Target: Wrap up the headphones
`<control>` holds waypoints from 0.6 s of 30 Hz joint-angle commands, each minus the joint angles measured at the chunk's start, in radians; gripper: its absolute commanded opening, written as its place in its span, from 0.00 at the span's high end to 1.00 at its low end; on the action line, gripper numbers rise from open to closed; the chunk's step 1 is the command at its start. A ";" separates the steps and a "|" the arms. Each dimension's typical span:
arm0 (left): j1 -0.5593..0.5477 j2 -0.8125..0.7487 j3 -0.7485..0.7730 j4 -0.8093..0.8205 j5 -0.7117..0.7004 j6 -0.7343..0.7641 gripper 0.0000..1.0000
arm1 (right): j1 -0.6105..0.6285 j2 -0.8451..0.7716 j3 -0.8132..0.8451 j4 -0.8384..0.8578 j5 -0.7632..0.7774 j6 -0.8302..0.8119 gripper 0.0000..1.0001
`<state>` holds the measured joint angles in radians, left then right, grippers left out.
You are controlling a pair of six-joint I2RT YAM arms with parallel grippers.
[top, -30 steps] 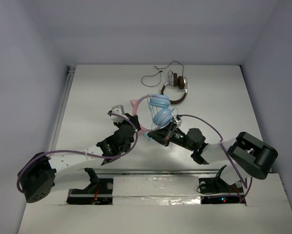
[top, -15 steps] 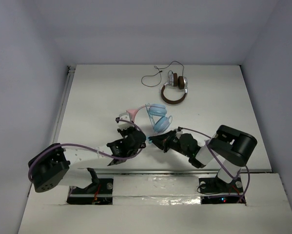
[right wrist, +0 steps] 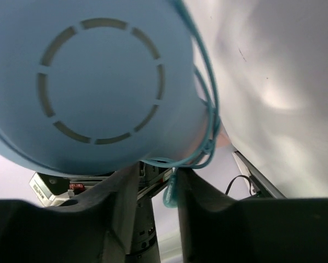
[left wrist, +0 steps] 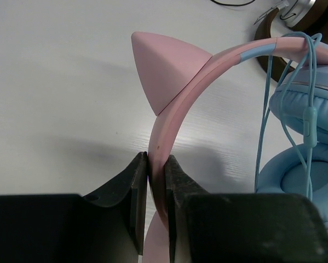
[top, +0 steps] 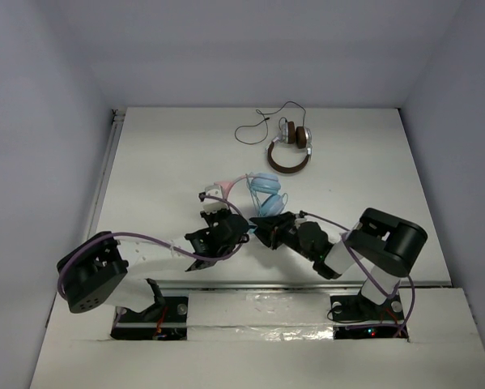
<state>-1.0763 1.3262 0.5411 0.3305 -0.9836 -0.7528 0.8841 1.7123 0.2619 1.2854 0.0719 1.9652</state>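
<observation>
The white table (top: 145, 170) has the headphones (top: 263, 193) near its middle front, between the two grippers. The brown-and-silver headphones (top: 291, 151) lie well apart, toward the far edge. The left gripper (left wrist: 155, 178) pinches the pink headband (left wrist: 180, 82) just below a cat ear (left wrist: 164, 68). The right gripper (right wrist: 158, 189) has its jaws spread beneath a blue ear cup (right wrist: 98, 82), and the thin blue cable (right wrist: 210, 120) hangs loose between them.

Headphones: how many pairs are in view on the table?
2. The pink-and-blue headphones are in the middle of the table, headband pinched by the left gripper; the brown-and-silver headphones lie near the far edge. None appears hidden.
</observation>
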 commanded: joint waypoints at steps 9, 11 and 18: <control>-0.010 -0.028 0.045 0.065 0.203 -0.059 1.00 | -0.019 -0.183 0.131 0.025 0.051 -0.045 0.50; -0.010 -0.025 0.048 0.068 0.220 -0.062 1.00 | -0.019 -0.189 0.164 -0.033 0.042 -0.060 0.49; -0.010 -0.042 0.034 0.064 0.234 -0.065 1.00 | -0.019 -0.155 0.200 -0.011 -0.009 -0.023 0.48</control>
<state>-1.0348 1.3247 0.5453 0.3401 -0.9176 -0.7956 0.8707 1.5600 0.3908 1.0908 0.0566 1.9133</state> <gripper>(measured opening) 0.106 0.523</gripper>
